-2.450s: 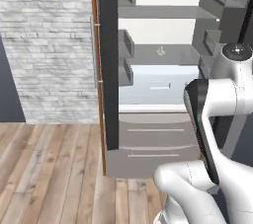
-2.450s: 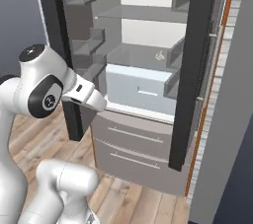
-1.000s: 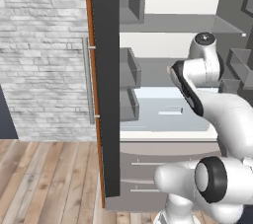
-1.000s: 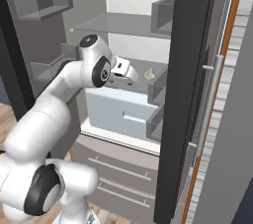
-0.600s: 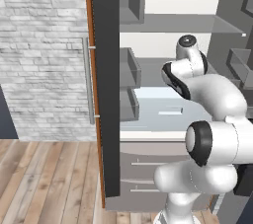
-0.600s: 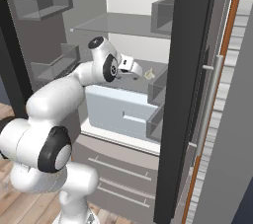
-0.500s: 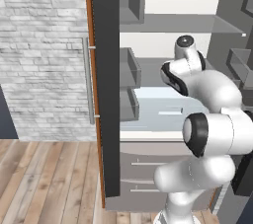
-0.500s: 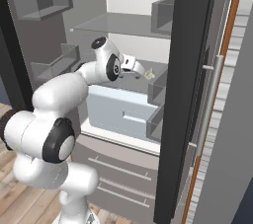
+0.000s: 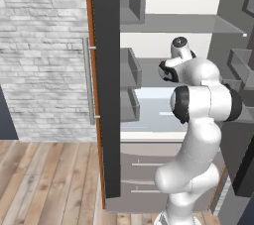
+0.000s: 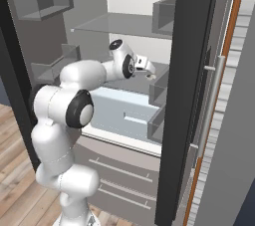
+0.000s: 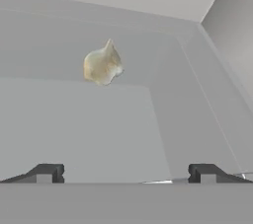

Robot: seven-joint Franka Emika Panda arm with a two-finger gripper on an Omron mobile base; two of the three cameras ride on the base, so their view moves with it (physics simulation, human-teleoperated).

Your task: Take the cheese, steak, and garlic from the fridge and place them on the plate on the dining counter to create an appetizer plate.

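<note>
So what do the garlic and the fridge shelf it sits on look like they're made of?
The garlic: papery-looking, matte cream skin with faint tan streaks, pinched to a point. The shelf: smooth, uniform pale grey, probably plastic or frosted glass; the rendering leaves that open.

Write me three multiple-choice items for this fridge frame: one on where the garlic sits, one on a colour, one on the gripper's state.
1. Where is the garlic?
A. On a shelf inside the fridge, ahead of the gripper
B. Between the fingertips, lifted
C. In a door bin

2. What colour is the garlic?
A. Yellow-orange
B. Pale cream-white
C. Dark reddish-brown

3. How does the gripper stand?
A. Shut on the garlic
B. Shut, empty
C. Open, holding nothing

Answers:
1. A, since the hand view shows the bulb resting on the grey shelf, beyond the fingertips and apart from them.
2. B, since the bulb looks pale cream against the grey shelf.
3. C, since the two dark fingertips stand wide apart at the bottom of the hand view with nothing between them.
</note>
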